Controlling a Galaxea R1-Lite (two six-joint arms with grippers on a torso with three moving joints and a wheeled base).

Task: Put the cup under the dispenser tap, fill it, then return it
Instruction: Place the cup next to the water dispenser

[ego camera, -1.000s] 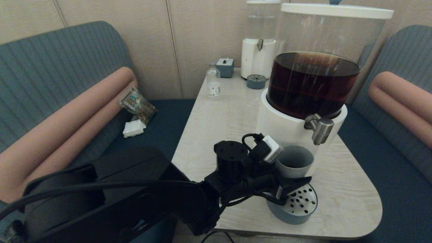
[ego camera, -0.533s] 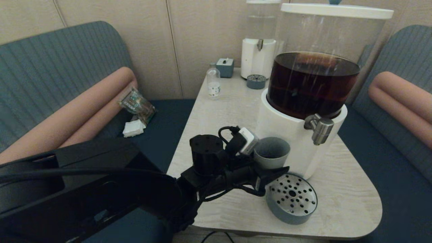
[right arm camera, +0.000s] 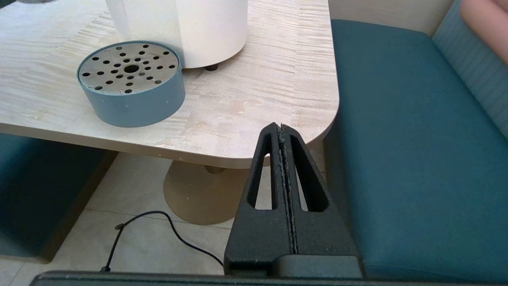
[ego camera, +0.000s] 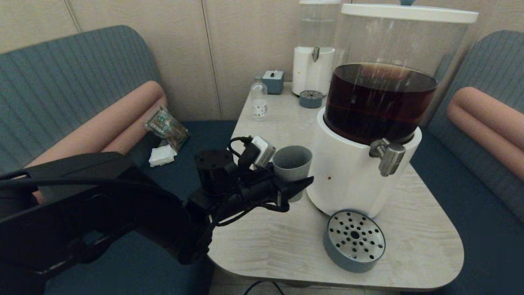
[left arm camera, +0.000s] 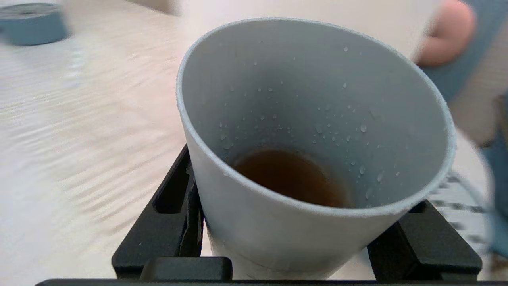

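Note:
The grey-blue cup (ego camera: 292, 162) is held upright in my left gripper (ego camera: 298, 185), just left of the big dispenser's white base (ego camera: 348, 176). In the left wrist view the cup (left arm camera: 309, 131) fills the frame, with a shallow layer of brown liquid (left arm camera: 291, 176) at its bottom and droplets on the inner wall; black fingers (left arm camera: 174, 222) press its sides. The brushed-steel tap (ego camera: 388, 155) sticks out on the dispenser's front, to the right of the cup and apart from it. My right gripper (right arm camera: 281, 129) is shut on nothing, low by the table's near right corner, out of the head view.
A round blue drip tray (ego camera: 354, 241) with a perforated metal top sits under the tap. A small clear bottle (ego camera: 258, 100), a blue box (ego camera: 273, 81) and a smaller clear-liquid dispenser (ego camera: 314, 53) stand at the table's far end. Benches flank the table (ego camera: 266, 135).
My left gripper has carried the cup from the drip tray under the tap leftwards and away along the table, past the dispenser's base. The drip tray now stands uncovered.

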